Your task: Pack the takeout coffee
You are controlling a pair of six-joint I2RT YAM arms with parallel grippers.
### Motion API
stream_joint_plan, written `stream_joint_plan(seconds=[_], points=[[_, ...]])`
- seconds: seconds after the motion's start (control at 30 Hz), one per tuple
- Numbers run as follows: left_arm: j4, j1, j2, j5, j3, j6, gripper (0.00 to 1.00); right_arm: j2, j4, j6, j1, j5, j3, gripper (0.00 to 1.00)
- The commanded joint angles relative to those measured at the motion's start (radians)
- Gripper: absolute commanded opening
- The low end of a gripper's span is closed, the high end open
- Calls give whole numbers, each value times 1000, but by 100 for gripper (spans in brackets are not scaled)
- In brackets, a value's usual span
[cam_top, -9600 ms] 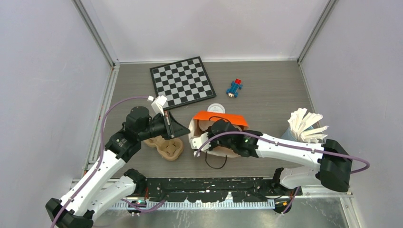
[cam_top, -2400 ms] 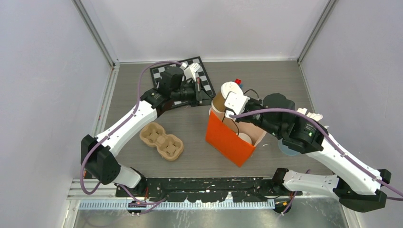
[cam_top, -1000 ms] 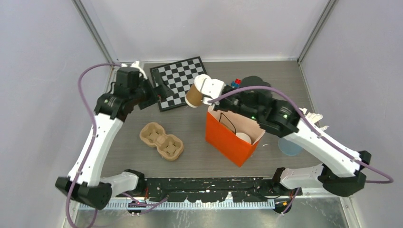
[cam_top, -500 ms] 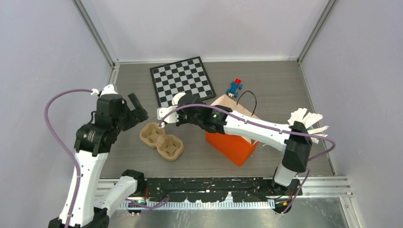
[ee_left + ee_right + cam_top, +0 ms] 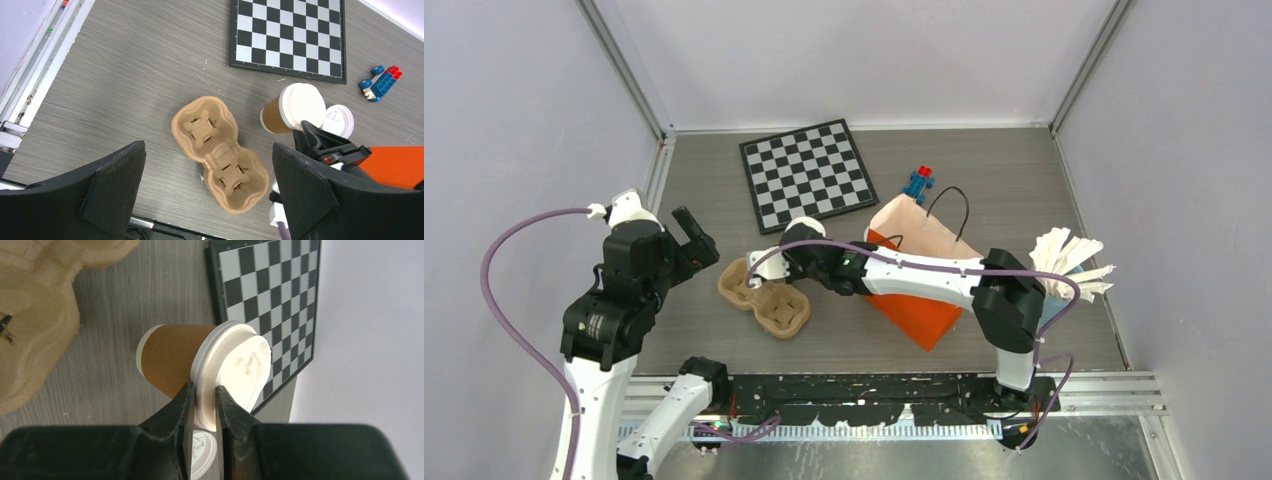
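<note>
The right wrist view showed most: the right gripper (image 5: 204, 401) was pinched narrow on the rim of the white lid (image 5: 235, 365) of a kraft cup (image 5: 172, 362), which was tilted over beside the pulp tray (image 5: 35, 315), near it but not in either socket. Whether the cup's base touched the surface could not be told. A loose lid (image 5: 200, 449) lay just below the fingers (image 5: 182, 405). The left wrist view showed the left gripper (image 5: 207, 192) spread wide and holding nothing, looking down on the tray's two bare sockets, with the cup between tray and chessboard (image 5: 287, 37). The overhead view did not make the grip clear, but it showed the orange bag (image 5: 919, 305) standing upright behind the right arm, and the toy car (image 5: 917, 185) beyond it. The table (image 5: 1004, 170) was grey wood-grain, enclosed by pale walls (image 5: 854, 60) with metal corner posts.
</note>
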Motion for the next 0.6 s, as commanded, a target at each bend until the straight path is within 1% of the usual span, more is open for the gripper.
stream_joint_plan(seconds=[0.0,0.1,0.17,0.3,0.37,0.4,0.57], points=[[23,4,21,-4,8,30,100,21,90,28,6,27,-20,14],[32,4,16,-8,3,38,100,27,124,44,7,32,-48,16],[36,4,14,-11,-1,46,100,33,144,56,7,38,-64,20],[44,4,28,9,9,56,100,21,151,93,11,45,-63,33],[31,4,47,25,24,50,100,2,127,101,21,48,-50,44],[23,4,59,34,32,49,100,-12,109,106,25,46,-43,47],[-1,4,84,66,49,46,100,-90,38,172,42,16,-16,59]])
